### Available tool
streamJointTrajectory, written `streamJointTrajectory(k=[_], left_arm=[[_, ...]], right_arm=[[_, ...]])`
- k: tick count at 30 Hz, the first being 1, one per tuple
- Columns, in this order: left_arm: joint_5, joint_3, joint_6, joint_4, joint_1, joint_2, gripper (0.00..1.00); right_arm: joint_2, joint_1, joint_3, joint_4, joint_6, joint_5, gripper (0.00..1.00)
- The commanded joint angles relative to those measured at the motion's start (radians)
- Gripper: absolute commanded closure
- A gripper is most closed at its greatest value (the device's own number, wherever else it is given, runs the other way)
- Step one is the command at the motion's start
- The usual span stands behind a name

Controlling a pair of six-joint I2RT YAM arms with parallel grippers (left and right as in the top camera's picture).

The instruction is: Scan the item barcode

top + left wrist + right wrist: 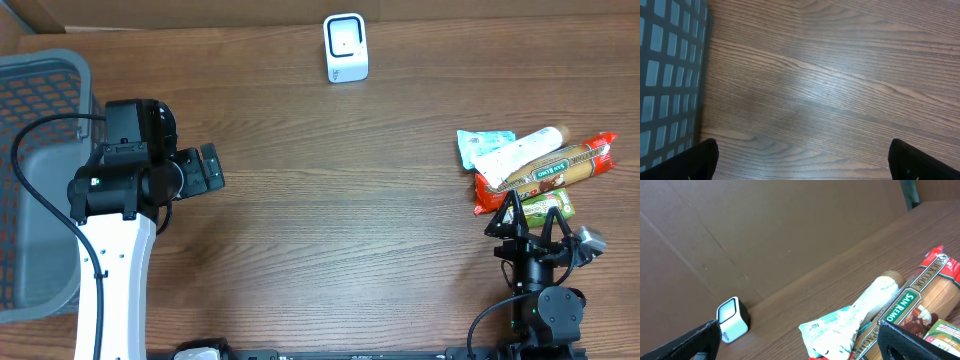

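Looking over your wood-grain worktop [350, 200], cardboard wall [765, 230] behind, you find the San Remo pasta pack [565, 165] at the right edge, beside the right gripper [530, 222]; it and the left gripper [212, 168] gape, empty.

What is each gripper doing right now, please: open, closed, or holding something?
Black left gripper: open, holding nothing.
Black right gripper: open, holding nothing.
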Motion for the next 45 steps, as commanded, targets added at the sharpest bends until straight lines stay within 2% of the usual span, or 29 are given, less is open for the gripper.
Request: streamJointTrajectory(k=[1, 8, 13, 16, 21, 27, 36, 45], left_arm=[[0.004, -0.004, 0.019, -0.001, 0.006, -0.012, 0.01], [0.004, -0.04, 0.019, 0.0, 0.005, -0.137, 0.0], [0.003, -0.187, 0.019, 0.068, 0.005, -0.296, 0.01], [-0.018, -0.342, 0.019, 0.209, 0.005, -0.419, 0.01], [-0.016, -0.623, 0.018, 0.545, 0.005, -0.637, 0.0], [-0.019, -0.848, 0.012, 0.825, -0.019, -0.834, 0.01], [-0.022, -1.078, 0.012, 1.086, -0.079, -1.091, 0.01], [-0.023, -1.242, 0.012, 1.291, -0.084, -1.178, 0.0]], right_arm=[[-0.011, 0.005, -0.011, 0.005, -0.007, 0.003, 0.0], [-0.011, 0.005, -0.011, 0.005, -0.007, 0.003, 0.0], [-0.011, 0.005, -0.011, 0.005, -0.007, 0.003, 0.0], [-0.011, 0.005, -0.011, 0.005, -0.007, 0.003, 0.0], [-0.011, 0.005, -0.011, 0.005, -0.007, 0.003, 0.0], [-0.011, 0.005, -0.011, 0.005, -0.007, 0.003, 0.0], [-0.011, 0.005, -0.011, 0.005, -0.007, 0.003, 0.0], [-0.011, 0.005, -0.011, 0.005, -0.007, 0.003, 0.0]])
